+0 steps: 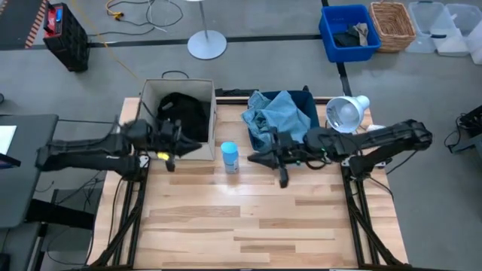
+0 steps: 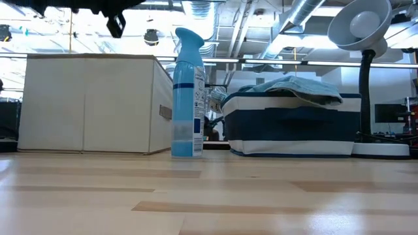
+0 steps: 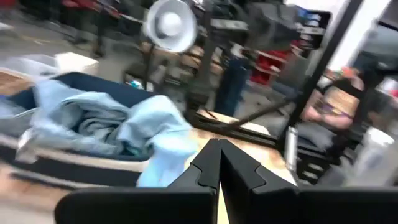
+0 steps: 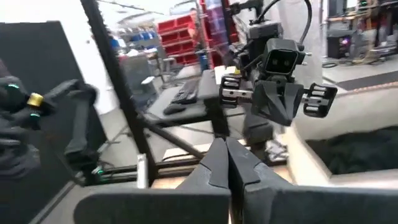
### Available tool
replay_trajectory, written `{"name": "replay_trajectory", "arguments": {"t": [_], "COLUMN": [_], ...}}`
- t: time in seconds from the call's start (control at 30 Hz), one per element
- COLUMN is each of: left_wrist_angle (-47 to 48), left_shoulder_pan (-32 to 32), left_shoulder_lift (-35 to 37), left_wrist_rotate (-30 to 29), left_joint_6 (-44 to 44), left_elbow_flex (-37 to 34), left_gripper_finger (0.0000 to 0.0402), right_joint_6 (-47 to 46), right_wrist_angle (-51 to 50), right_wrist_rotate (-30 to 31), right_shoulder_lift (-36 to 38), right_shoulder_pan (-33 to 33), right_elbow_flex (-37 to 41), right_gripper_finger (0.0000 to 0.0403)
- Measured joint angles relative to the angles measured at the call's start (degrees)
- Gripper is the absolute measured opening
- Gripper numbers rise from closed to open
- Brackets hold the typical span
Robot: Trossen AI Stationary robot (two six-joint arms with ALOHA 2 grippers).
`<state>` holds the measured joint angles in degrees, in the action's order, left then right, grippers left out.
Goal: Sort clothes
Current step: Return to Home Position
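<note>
A black garment (image 1: pixel 183 113) lies inside the beige fabric box (image 1: pixel 149 94) at the far left. The pale grey-blue trousers (image 1: pixel 280 111) are heaped in the navy bin (image 1: pixel 307 96), spilling over its near rim, and also show in the left wrist view (image 3: pixel 106 121). I cannot pick out the dark green or the turquoise garment. My left gripper (image 1: pixel 183 138) is shut and empty above the box's near wall, pointing toward the bin; it also shows in its own wrist view (image 3: pixel 219 163). My right gripper (image 1: pixel 254 159) is shut and empty above the table just near the bin, pointing at the left arm; it also shows in its own wrist view (image 4: pixel 227 163).
A blue spray bottle (image 1: pixel 230 158) stands upright on the table between the box and the bin, between the two grippers. A white desk lamp (image 1: pixel 346 113) stands at the bin's right. The near half of the wooden table (image 1: pixel 248 226) is bare.
</note>
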<state>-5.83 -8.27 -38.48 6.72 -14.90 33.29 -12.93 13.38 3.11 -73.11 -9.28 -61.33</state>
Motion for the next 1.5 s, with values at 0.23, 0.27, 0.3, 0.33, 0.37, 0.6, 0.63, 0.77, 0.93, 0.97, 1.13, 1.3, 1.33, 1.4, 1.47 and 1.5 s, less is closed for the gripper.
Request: {"name": "replay_trajectory", "arguments": {"t": [0.23, 0.27, 0.3, 0.33, 0.37, 0.6, 0.63, 0.77, 0.93, 0.97, 1.13, 1.3, 1.33, 1.4, 1.47, 1.5], "left_wrist_angle": [-17.81, -18.15, -17.90, -17.48, -17.08, -14.97, -15.70, -19.68, -23.67, -24.09, -26.61, -30.60, -30.51, -30.28, -30.02, -29.88], "left_shoulder_pan": [11.82, 13.02, 14.12, 15.14, 15.98, 17.47, 17.50, 17.51, 17.51, 17.51, 17.51, 17.48, 17.46, 17.46, 17.46, 17.46], "left_shoulder_lift": [1.82, 1.82, 1.86, 1.72, 1.56, 1.53, 1.46, 1.64, 1.64, 1.64, 2.08, 3.10, 3.08, 3.08, 3.06, 3.06], "left_wrist_rotate": [-17.02, -17.88, -18.97, -19.81, -20.79, -26.14, -26.38, -27.21, -26.33, -26.22, -25.72, -20.70, -19.83, -18.55, -18.54, -18.99], "left_joint_6": [-2.96, -2.90, -2.51, -2.10, -1.79, 1.46, 2.21, 3.41, 6.26, 7.01, 8.45, 8.79, 8.82, 8.75, 8.74, 8.74], "left_elbow_flex": [-13.75, -14.59, -15.26, -15.90, -16.57, -20.40, -20.86, -24.20, -26.63, -27.01, -29.87, -32.64, -32.64, -32.64, -32.64, -32.64], "left_gripper_finger": [0.0000, 0.0000, 0.0000, 0.0000, 0.0000, 0.0000, 0.0000, 0.0000, 0.0000, 0.0000, 0.0000, 0.0000, 0.0000, 0.0000, 0.0000, 0.0000], "right_joint_6": [-2.67, -2.12, -1.10, -0.34, 0.18, 5.19, 6.25, 8.56, 8.94, 8.94, 11.26, 14.32, 14.32, 14.25, 14.01, 13.82], "right_wrist_angle": [14.03, 14.03, 13.93, 13.61, 13.33, 19.29, 21.75, 31.75, 35.91, 36.73, 35.83, 35.56, 35.55, 35.57, 35.57, 35.57], "right_wrist_rotate": [0.00, -0.02, 0.00, -0.01, 0.01, 1.34, 1.34, 1.29, 1.29, 1.28, 1.18, 1.11, 1.11, 1.02, 0.98, 0.96], "right_shoulder_lift": [12.07, 13.55, 14.90, 16.03, 16.90, 21.82, 21.89, 21.90, 21.69, 21.72, 21.73, 21.71, 21.71, 21.71, 21.71, 21.71], "right_shoulder_pan": [-2.52, -3.18, -3.71, -4.11, -4.39, -1.21, -0.84, 0.06, 0.06, 0.00, -0.96, 0.03, 0.18, 0.12, -0.29, -0.51], "right_elbow_flex": [21.67, 23.82, 26.01, 28.18, 30.36, 44.40, 46.45, 53.71, 59.07, 59.77, 60.88, 60.90, 60.90, 60.92, 60.92, 60.92], "right_gripper_finger": [0.0002, 0.0002, 0.0001, 0.0001, 0.0001, 0.0001, 0.0001, 0.0001, 0.0001, 0.0001, 0.0001, 0.0001, 0.0001, 0.0001, 0.0001, 0.0002]}}
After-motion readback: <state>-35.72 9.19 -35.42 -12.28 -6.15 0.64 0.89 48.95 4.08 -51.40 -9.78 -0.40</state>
